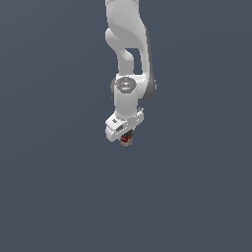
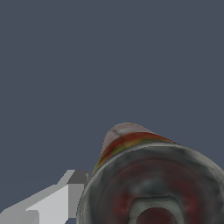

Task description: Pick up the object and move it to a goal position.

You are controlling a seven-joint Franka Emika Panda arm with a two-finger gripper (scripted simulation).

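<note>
The tin can (image 1: pixel 126 140) with a red-and-white label shows just under the white hand of the arm in the exterior view, near the middle of the picture. My gripper (image 1: pixel 127 138) is shut on it; the hand hides most of the can. In the wrist view the can (image 2: pixel 153 175) fills the near corner, its dark metallic rim towards the camera and its red-and-white side running away. One light grey finger (image 2: pixel 72 192) lies against the can's side. The other finger is out of the picture.
The white arm (image 1: pixel 129 49) comes down from the top of the exterior view. Around it is only a plain dark grey-blue ground (image 1: pixel 49 172). No goal mark shows.
</note>
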